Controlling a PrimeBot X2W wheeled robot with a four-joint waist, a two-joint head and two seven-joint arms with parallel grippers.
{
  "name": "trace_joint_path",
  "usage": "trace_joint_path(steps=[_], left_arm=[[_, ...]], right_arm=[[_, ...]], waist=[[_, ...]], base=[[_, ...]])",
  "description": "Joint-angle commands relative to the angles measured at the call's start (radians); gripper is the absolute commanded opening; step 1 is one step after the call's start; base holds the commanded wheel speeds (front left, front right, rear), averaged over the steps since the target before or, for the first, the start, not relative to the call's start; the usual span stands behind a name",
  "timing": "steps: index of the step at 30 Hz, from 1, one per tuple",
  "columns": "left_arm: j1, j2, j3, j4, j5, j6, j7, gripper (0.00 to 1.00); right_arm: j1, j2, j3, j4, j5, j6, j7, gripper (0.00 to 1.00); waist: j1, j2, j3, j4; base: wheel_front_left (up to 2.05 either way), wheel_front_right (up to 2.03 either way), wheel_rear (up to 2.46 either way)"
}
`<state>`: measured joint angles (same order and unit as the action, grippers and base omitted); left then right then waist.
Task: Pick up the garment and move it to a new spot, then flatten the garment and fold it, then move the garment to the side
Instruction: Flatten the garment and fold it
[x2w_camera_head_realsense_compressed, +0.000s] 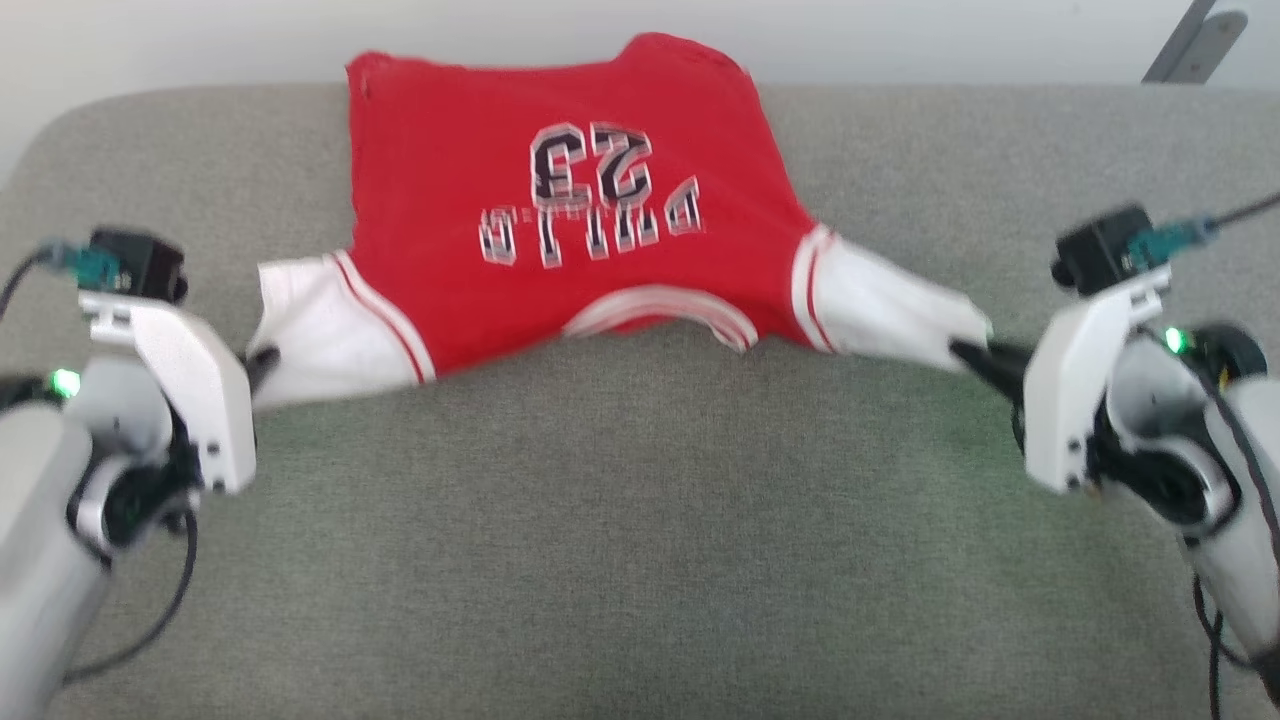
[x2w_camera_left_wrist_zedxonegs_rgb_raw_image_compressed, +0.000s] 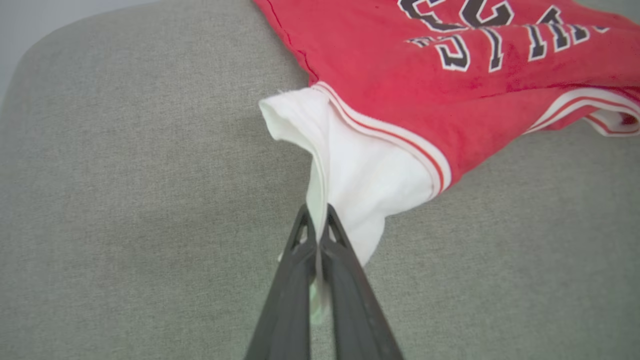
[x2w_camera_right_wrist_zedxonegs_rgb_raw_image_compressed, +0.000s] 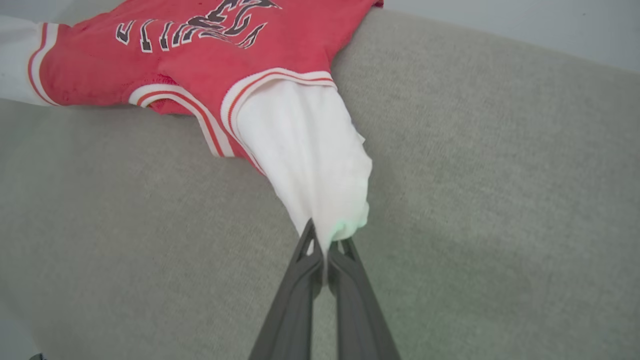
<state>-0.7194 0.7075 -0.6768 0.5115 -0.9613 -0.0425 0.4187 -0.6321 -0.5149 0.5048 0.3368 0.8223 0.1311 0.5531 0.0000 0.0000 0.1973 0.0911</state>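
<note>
A soft grey cloth surface is spread under everything, and a pale wall is seen behind it. A grey metal bar leans in the far right corner, well apart from the work. A dark cable is plugged in at the top of the right arm. The garment is laid on the far part of the grey surface, with its neck turned toward the robot and its bottom edge by the wall. In the head view the whole red body is seen at once, and the black letters and number with white edges are seen upside down. In the left wrist view the folded edge of the left white sleeve is seen up close, and a red and white stripe is seen where it joins the red part. In the right wrist view the right white sleeve is seen bunched into a point. The left gripper is squeezed tight on the edge of the left sleeve. The right gripper is squeezed tight on the tip of the right sleeve. Both sleeves are pulled outward, one to each side.
</note>
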Motion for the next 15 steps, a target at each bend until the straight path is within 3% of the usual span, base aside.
trace_joint_path(steps=[1, 6, 11, 15], left_arm=[[0.069, 0.032, 0.011, -0.078, -0.027, 0.041, 0.014, 0.00], [0.264, 0.146, 0.033, -0.379, -0.076, 0.185, 0.054, 0.00], [0.440, 0.252, 0.063, -0.613, -0.124, 0.325, 0.067, 0.00], [0.561, 0.313, 0.076, -0.733, -0.149, 0.404, 0.056, 0.00]], right_arm=[[0.058, -0.015, -0.025, -0.048, 0.011, -0.001, 0.045, 0.00], [0.240, -0.037, -0.127, -0.213, 0.018, -0.001, 0.198, 0.00], [0.420, -0.017, -0.239, -0.384, 0.001, -0.001, 0.365, 0.00], [0.570, 0.019, -0.333, -0.520, -0.024, -0.001, 0.499, 0.00]], waist=[[0.0000, 0.0000, -0.026, 0.005], [0.0000, 0.0000, -0.050, 0.010], [0.0000, 0.0000, -0.056, 0.012], [0.0000, 0.0000, -0.053, 0.015]], base=[[0.00, 0.00, 0.00], [0.00, 0.00, 0.00], [0.00, 0.00, 0.00], [0.00, 0.00, 0.00]])
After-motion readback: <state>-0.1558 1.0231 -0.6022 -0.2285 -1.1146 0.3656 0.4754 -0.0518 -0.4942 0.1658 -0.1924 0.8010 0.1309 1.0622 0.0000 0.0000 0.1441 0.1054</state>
